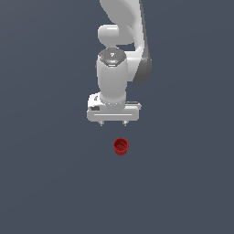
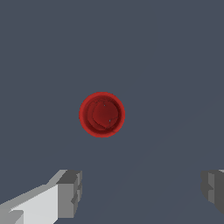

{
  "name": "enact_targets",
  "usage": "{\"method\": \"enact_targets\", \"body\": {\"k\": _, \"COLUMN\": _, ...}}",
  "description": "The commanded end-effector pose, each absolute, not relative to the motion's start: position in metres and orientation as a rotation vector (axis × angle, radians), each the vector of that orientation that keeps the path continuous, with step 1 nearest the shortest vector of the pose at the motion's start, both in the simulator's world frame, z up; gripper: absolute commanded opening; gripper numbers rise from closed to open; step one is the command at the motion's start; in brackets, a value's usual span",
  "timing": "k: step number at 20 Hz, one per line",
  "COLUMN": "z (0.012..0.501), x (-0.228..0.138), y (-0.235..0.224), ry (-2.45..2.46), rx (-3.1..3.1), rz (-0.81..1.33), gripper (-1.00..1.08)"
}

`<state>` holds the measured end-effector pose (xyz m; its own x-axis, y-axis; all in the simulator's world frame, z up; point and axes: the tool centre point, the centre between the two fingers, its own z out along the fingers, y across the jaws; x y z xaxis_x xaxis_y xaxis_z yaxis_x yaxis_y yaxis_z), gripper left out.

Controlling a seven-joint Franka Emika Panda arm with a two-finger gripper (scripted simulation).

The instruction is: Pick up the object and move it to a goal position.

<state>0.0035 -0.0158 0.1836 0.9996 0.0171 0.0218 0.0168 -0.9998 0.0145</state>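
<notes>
Resting upright on plain grey floor: red cup | pincer spread, apart

The cup stands upright on the desk, in front of the claw, apart from both spread fingers.

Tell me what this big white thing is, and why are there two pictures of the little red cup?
The white thing is a robot arm. At its end sits a gripper, like a hand with two fingers, open and holding nothing. One picture is taken from a camera off the arm. The other comes from a camera on the robot's wrist, looking down past its fingers. The small red cup stands on the grey surface, hollow side up, apart from the gripper. The robot is meant to pick it up.
</notes>
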Motion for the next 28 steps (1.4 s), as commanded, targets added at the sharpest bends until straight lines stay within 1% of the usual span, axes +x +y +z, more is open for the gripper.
{"method": "enact_targets", "body": {"k": 1, "z": 0.184, "x": 0.004, "y": -0.016, "ry": 0.026, "rx": 3.127, "rz": 0.034, "gripper": 1.0}}
{"method": "enact_targets", "body": {"k": 17, "z": 0.18, "x": 0.0, "y": -0.022, "ry": 0.092, "rx": 3.11, "rz": 0.015, "gripper": 1.0}}
{"method": "enact_targets", "body": {"k": 28, "z": 0.163, "x": 0.012, "y": -0.014, "ry": 0.313, "rx": 3.096, "rz": 0.007, "gripper": 1.0}}
